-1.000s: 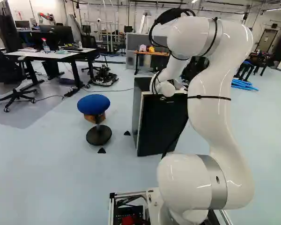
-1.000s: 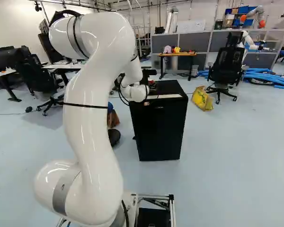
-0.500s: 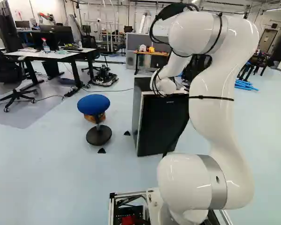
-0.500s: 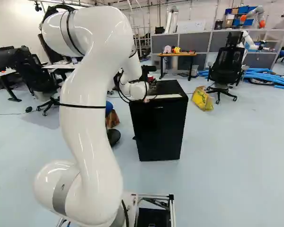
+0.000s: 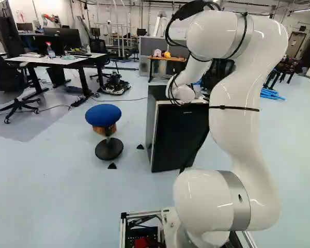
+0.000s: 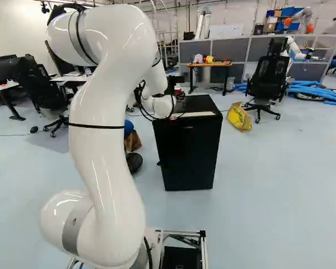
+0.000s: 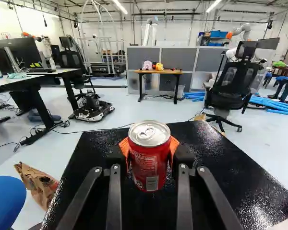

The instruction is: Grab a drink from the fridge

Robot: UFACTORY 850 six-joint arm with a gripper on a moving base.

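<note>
Can: prob. full, so heavyish, thin-walled, dentable, maybe slick w/ damp; best taken mid-ht. on both sides, as now, clamped in hand, betw. side edges of fridge top.

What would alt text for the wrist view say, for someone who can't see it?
A red drink can stands upright between the orange pads of the black gripper, shut on it over the fridge's black top. Beyond are a wooden-topped table and a black office chair; beside the fridge, a paper bag.
</note>
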